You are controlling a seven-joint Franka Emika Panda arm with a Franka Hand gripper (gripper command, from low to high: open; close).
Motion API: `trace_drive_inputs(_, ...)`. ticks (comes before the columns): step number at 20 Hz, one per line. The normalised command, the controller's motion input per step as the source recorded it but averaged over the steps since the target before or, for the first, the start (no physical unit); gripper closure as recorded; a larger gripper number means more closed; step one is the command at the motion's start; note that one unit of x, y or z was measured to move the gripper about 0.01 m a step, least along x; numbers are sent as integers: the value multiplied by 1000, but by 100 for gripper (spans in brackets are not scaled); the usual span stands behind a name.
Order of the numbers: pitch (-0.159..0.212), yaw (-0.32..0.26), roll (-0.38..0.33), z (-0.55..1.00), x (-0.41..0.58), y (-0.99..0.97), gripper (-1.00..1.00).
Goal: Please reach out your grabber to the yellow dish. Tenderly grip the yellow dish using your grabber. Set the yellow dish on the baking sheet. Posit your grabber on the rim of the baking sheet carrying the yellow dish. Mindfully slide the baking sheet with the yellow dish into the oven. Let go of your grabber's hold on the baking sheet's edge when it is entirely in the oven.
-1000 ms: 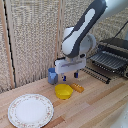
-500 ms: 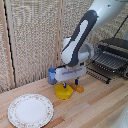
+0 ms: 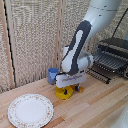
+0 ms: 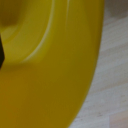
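end effector (image 3: 69, 88) has dropped onto yellow dish (image 3: 64, 93) (fingers partly hidden).

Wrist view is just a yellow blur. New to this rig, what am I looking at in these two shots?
The machine is a single white and grey robot arm. One picture comes from a camera off the arm and shows the whole scene; the other sits on the wrist, right above the pincer.

On the wooden table lie a large white patterned plate, a blue cup and a yellow dish. At the exterior view's right stands the oven, with the ribbed baking sheet sticking out in front of it.

The pincer is down at the yellow dish, so close that the dish fills the wrist view; the pale part is table. Neither picture shows clearly whether the pincer is closed on it.
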Motion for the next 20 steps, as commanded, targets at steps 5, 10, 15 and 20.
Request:
trace_drive_inputs(5, 0, 0, -5, 0, 12, 85, 100)
trace_drive_inputs(10, 3, -5, -1, -2, 0, 33, 100)
trace_drive_inputs(15, -11, -20, -4, 15, 33, 19, 100)
trace_drive_inputs(20, -29, -117, 0, 398, 158, 0, 100)
